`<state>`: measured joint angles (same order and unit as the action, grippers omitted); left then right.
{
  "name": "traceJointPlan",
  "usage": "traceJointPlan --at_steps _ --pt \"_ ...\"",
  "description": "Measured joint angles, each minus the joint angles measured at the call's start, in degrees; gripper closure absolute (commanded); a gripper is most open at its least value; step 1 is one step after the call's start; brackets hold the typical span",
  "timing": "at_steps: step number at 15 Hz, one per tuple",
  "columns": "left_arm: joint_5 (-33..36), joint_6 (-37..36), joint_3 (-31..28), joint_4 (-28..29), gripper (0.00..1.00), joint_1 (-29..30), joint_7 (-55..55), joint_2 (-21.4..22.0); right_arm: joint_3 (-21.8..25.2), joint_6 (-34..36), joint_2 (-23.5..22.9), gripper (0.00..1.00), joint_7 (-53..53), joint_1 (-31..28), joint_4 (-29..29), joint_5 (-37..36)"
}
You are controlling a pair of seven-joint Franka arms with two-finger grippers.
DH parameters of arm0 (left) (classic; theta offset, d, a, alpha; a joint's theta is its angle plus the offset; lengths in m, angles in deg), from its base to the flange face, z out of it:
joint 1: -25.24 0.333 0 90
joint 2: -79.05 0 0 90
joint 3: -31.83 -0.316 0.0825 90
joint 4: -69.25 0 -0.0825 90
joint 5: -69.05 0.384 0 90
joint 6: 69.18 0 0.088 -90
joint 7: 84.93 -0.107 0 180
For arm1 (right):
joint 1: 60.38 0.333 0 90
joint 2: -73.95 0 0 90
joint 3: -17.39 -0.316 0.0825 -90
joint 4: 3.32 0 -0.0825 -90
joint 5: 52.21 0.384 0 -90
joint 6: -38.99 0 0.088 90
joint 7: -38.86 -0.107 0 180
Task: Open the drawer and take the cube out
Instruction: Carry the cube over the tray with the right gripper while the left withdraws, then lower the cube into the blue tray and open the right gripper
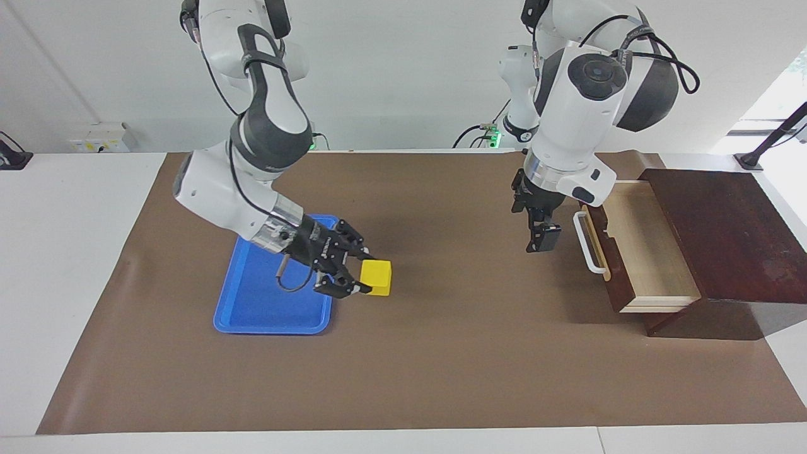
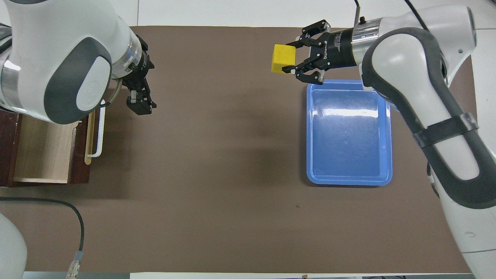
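Observation:
The dark brown drawer (image 1: 649, 252) stands pulled open at the left arm's end of the table, its pale wood inside showing nothing in it; it also shows in the overhead view (image 2: 42, 149). My left gripper (image 1: 543, 239) hangs open just in front of the white handle (image 1: 589, 243), apart from it, as the overhead view (image 2: 140, 106) also shows. My right gripper (image 1: 369, 273) is shut on the yellow cube (image 1: 378, 276) and holds it high over the mat beside the blue tray (image 1: 271, 328). The overhead view shows this gripper (image 2: 288, 57) with the cube (image 2: 283, 58) just off the tray's corner.
The blue tray (image 2: 348, 181) lies on the brown mat (image 2: 217, 155) at the right arm's end, with nothing in it. The cabinet body (image 1: 725, 233) stands at the table's end by the left arm. A cable (image 2: 58, 209) lies near the robots.

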<state>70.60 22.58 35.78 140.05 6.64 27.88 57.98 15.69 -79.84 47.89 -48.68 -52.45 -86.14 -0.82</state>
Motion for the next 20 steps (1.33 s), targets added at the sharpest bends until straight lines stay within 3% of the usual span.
traceJointPlan --at_steps 4,10,13,16,20 --pt "0.0 3.93 -0.01 2.91 0.0 2.76 -3.91 0.59 0.05 3.26 -0.72 1.0 8.23 -6.09 -3.49 0.0" --pt "0.0 22.51 -0.27 26.97 0.0 5.28 -8.15 9.21 0.13 7.22 -0.99 1.0 20.59 -11.94 -9.26 0.0" --pt "0.0 28.16 -0.36 35.11 0.0 7.78 -11.57 13.01 0.08 7.68 -0.97 1.0 24.25 -12.33 -11.55 0.0" --pt "0.0 30.23 -0.39 38.48 0.0 8.97 -12.95 14.86 0.17 7.55 -1.0 1.0 27.98 -12.42 -14.68 0.0" --pt "0.0 30.46 -0.34 38.68 0.0 9.07 -13.24 15.09 0.36 5.94 -1.01 1.0 30.66 -13.02 -17.5 0.0"
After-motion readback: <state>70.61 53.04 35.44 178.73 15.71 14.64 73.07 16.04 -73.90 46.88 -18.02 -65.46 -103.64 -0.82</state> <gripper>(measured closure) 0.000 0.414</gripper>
